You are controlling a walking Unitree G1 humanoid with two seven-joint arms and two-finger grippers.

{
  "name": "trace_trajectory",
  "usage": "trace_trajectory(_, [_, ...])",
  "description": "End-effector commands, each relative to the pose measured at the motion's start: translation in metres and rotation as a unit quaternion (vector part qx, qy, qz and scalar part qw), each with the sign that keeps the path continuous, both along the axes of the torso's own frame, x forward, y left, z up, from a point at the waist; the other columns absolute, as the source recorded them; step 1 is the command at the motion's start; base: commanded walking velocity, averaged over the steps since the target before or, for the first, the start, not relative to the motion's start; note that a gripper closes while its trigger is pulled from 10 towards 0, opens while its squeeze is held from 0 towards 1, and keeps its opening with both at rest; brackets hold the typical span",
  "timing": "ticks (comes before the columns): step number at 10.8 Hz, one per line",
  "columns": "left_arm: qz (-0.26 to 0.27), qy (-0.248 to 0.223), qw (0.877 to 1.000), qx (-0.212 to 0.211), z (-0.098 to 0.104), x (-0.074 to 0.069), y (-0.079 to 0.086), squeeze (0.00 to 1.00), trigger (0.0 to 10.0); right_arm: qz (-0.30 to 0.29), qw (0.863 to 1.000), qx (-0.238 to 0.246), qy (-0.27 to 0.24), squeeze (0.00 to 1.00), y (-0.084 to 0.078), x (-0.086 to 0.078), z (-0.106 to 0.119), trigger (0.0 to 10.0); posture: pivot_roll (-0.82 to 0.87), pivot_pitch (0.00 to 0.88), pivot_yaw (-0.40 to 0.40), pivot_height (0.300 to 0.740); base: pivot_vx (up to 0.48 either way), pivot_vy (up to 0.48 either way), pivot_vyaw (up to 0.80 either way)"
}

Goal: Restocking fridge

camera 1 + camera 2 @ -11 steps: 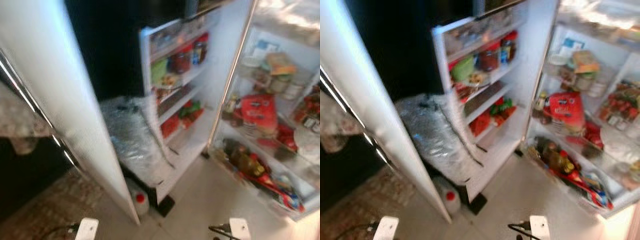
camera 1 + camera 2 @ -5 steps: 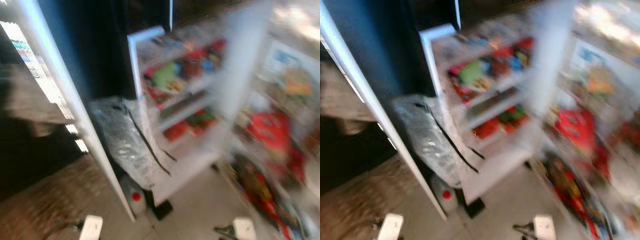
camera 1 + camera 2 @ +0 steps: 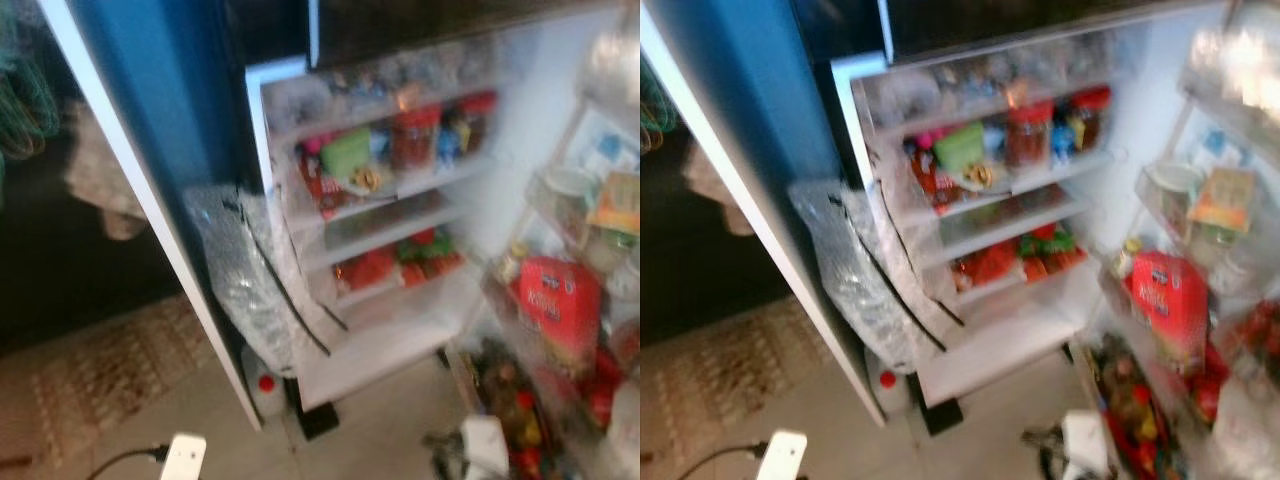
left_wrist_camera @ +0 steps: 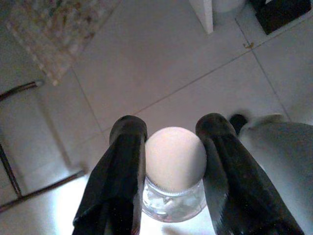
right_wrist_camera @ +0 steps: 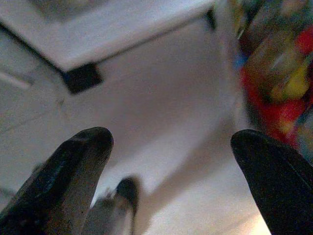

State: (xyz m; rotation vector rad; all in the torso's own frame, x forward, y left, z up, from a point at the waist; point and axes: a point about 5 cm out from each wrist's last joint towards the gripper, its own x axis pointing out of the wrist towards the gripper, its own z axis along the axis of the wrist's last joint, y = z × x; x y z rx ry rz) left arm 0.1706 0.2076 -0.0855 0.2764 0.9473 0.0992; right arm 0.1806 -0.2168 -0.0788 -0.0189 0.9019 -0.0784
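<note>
Gripping clear bottle (image 4: 172, 181) with pale cap between both fingers (image 4: 123, 166), left tool (image 4: 168, 147) hangs low over tiled floor (image 4: 161, 63). Right tool (image 5: 171, 161) spread wide, empty, above floor near fridge's bottom. Fridge (image 3: 560, 250) open ahead; door shelves (image 3: 985, 190) stocked with jars, packets; red bag (image 3: 1168, 305) inside.

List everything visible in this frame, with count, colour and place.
White open fridge door: one, shelves stocked with red jars and green packets.
Red flat packet: one, on a fridge shelf, right.
Crinkled clear plastic sheet: one, beside the door's edge.
White jug with red cap: one, on the floor under the plastic.
Beige patterned rug: one, floor left.
Clear bottle with pale round cap: one, in the left tool.
Right tool: open, above floor tiles.
</note>
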Motion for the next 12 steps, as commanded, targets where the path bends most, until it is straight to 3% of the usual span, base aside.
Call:
trace_trajectory(1, [-0.002, 0.006, 1.0, 0.013, 0.0, -0.003, 0.006, 0.0, 10.0, 0.0, 1.0, 0.009, -0.015, 0.0, 0.007, 0.005, 0.002, 10.0, -0.05, 0.01, 0.021, 0.74, 0.0, 0.0, 0.0])
trace_trajectory(4, [-0.005, 0.003, 1.0, 0.014, 0.0, -0.002, 0.005, 0.0, 10.0, -0.006, 0.992, 0.007, -0.124, 0.0, 0.007, 0.046, 0.029, 10.0, -0.06, 0.006, 0.023, 0.74, 0.0, 0.0, 0.0])
trace_trajectory(6, [-0.005, 0.002, 1.0, 0.015, 0.0, -0.002, 0.005, 0.0, 10.0, -0.037, 0.979, -0.03, -0.201, 0.0, -0.005, 0.067, 0.051, 10.0, -0.06, 0.01, 0.024, 0.74, 0.0, 0.0, 0.0])
trace_trajectory(7, [-0.005, 0.003, 1.0, 0.016, 0.0, -0.002, 0.005, 0.0, 10.0, -0.028, 0.973, -0.022, -0.23, 0.0, -0.002, 0.076, 0.059, 10.0, -0.06, 0.011, 0.023, 0.74, 0.0, 0.0, 0.0])
trace_trajectory(8, [-0.005, 0.003, 1.0, 0.017, 0.0, -0.003, 0.005, 0.0, 10.0, -0.022, 0.966, -0.027, -0.257, 0.0, 0.0, 0.083, 0.067, 10.0, -0.06, 0.013, 0.022, 0.74, 0.0, 0.0, 0.0])
trace_trajectory(12, [-0.004, 0.002, 1.0, 0.015, 0.0, -0.003, 0.004, 0.0, 10.0, -0.047, 0.956, -0.074, -0.279, 0.0, -0.009, 0.089, 0.078, 10.0, -0.06, 0.016, 0.019, 0.74, 0.0, 0.0, 0.0])
